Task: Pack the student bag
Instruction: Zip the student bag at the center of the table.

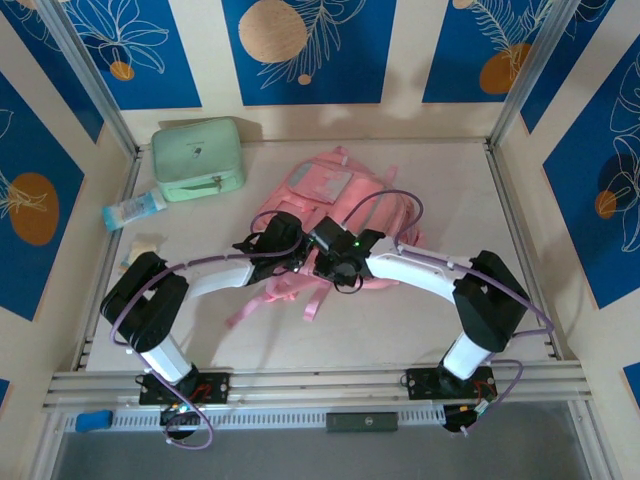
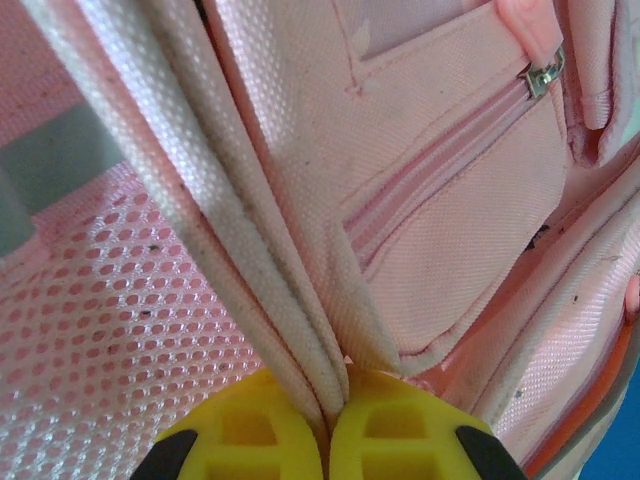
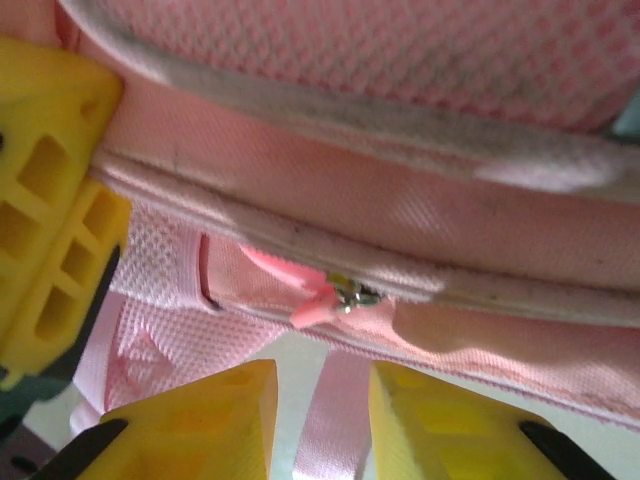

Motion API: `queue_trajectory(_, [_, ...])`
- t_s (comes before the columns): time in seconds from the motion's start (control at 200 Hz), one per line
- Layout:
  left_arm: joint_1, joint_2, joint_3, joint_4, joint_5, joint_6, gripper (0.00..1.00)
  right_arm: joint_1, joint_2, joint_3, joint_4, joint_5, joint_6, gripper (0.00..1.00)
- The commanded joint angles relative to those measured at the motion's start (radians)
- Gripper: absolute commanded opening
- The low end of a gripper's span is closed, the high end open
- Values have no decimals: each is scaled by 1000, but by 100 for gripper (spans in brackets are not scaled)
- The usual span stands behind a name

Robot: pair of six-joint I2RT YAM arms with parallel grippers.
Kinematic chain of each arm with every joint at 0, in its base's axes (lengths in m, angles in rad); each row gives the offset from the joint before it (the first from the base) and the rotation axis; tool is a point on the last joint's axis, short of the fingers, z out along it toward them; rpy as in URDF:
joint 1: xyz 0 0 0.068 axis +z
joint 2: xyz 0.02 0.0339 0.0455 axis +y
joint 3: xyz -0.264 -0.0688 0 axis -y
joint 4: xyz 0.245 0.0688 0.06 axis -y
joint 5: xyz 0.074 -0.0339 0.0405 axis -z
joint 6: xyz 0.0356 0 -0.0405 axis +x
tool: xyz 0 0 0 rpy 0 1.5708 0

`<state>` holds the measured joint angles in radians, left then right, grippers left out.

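The pink student bag (image 1: 335,190) lies in the middle of the table, straps toward the arms. My left gripper (image 1: 283,247) sits at its near edge. In the left wrist view it (image 2: 336,405) is shut on a fold of the bag's pale piped seam (image 2: 250,230), beside pink mesh (image 2: 110,330). My right gripper (image 1: 338,262) is next to it at the bag's near edge. It (image 3: 322,405) stands open just below the bag's zip pull (image 3: 318,299), and a pink strap (image 3: 330,430) lies on the table beyond its empty fingers. The left gripper's yellow fingers (image 3: 45,215) show at the left of the right wrist view.
A mint green zip case (image 1: 198,158) stands at the back left. A blue and white packet (image 1: 133,210) and a small pale item (image 1: 142,247) lie along the left side. Metal rails (image 1: 500,200) frame the table.
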<state>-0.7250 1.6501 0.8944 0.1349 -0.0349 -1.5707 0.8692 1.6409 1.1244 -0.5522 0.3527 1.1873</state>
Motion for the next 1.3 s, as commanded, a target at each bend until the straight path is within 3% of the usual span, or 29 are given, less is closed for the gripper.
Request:
queue_trajectory(0.0, [-15,-49,4,70,16,-4,0,10,39,29,1,113,71,30])
queue_trajectory(0.345, [-24,-65,13,36,-3,17,0,-20,149,74,63,122,42,28])
queue_trajectory(0.475, [-24,-71,22,8,-12,33,0,-11,154,93,26,145,17,15])
queue_trajectory(0.595, [-21,-92,14,-14,-34,51,0,12,107,89,-13,179,-25,7])
queue_trajectory(0.795, [14,-129,13,-79,-38,133,0,16,11,26,-63,146,-111,3])
queue_trajectory(1.1, [175,-134,-11,-104,142,284,0,-12,-206,-129,-210,91,-302,0])
queue_trajectory(1.295, [239,-106,80,-192,203,431,0,-135,-361,-205,-269,32,-399,0])
